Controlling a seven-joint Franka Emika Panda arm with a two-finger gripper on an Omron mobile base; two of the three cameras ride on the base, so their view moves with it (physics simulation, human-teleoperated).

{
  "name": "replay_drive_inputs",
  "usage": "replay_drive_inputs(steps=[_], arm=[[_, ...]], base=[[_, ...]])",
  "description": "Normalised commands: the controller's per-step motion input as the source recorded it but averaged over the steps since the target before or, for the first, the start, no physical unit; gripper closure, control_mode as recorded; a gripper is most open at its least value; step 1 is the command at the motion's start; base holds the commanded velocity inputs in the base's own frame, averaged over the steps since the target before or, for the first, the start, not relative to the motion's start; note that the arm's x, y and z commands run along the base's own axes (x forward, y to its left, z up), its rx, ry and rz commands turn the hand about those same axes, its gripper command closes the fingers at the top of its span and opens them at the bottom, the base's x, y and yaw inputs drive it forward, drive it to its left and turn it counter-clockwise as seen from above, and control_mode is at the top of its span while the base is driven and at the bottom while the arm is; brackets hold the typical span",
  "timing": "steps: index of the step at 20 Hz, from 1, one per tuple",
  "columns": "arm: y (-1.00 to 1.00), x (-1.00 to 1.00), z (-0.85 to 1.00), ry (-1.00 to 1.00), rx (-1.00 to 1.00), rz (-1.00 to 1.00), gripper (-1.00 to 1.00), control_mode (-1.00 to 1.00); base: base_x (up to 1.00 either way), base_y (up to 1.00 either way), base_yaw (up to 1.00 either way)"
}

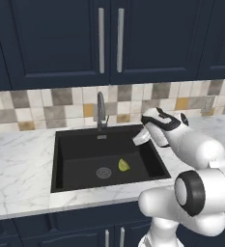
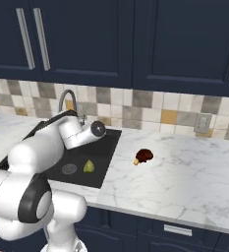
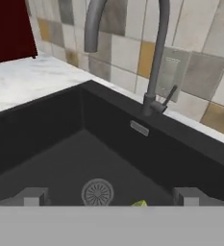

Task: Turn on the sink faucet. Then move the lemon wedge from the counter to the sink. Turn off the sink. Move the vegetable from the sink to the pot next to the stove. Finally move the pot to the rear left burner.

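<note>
Glossy white rounded arm [image 1: 196, 144], dark joint rings (black), bulbous segments

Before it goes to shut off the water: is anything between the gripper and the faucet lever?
Nothing visible. The open gripper hangs over the sink, and the gap up to the faucet lever looks clear.

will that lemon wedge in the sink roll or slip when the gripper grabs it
The lemon wedge is no bigger than the drain, so it is probably very light and easy to nudge aside. Its wedge shape should make it tip or slide rather than roll. Lying on the smooth black floor of the sink, it may skid if the open gripper closes off-centre.
</note>
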Motion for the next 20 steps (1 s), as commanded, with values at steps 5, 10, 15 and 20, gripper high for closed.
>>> replay_drive_inputs(steps=[5, 10, 15, 20], arm=[[0.00, -0.15, 0.08, 0.18, -0.06, -0.21, -1.00, -1.00], [0.00, -0.04, 0.00, 0.26, -0.08, -0.19, -1.00, -1.00], [0.00, 0.00, 0.00, 0.34, -0.07, -0.16, -1.00, -1.00], [0.00, 0.02, -0.14, 0.23, -0.06, -0.10, -1.00, -1.00]], base=[[0.00, 0.00, 0.00], [0.00, 0.00, 0.00], [0.00, 0.00, 0.00], [0.00, 0.00, 0.00]])
